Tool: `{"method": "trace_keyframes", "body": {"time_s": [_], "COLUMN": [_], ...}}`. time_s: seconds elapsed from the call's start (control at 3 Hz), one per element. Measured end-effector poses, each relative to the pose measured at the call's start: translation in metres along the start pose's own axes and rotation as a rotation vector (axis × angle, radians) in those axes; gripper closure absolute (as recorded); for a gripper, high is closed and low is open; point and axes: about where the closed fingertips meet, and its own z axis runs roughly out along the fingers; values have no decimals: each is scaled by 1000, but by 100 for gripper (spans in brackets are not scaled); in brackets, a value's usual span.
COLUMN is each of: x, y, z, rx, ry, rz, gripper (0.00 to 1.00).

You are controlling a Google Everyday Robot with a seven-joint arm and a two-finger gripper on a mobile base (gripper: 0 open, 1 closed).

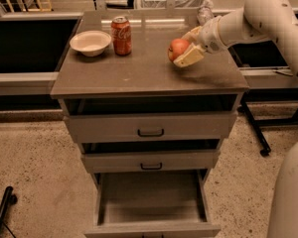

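A red apple point(179, 47) sits between the pale fingers of my gripper point(183, 48), which is opening around it just above the right half of the brown cabinet top point(139, 71). The white arm point(248, 21) reaches in from the upper right. A red soda can point(121, 35) stands upright at the back of the top, left of the apple. A white bowl point(90, 42) rests beside the can at the back left corner.
Below the top are three drawers; the bottom drawer point(151, 202) is pulled out and shows nothing inside, while the upper two are slightly ajar. Dark tables flank the cabinet. A wire basket point(171, 1) stands behind it. Part of the robot body point(293, 192) fills the lower right.
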Motion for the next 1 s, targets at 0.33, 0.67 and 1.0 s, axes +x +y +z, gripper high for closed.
{"method": "trace_keyframes", "body": {"time_s": [0.33,0.67,1.0], "x": [0,0,0], "y": [0,0,0], "z": [0,0,0], "rx": [0,0,0], "ry": [0,0,0], "rz": [0,0,0], "gripper": [16,0,0]}}
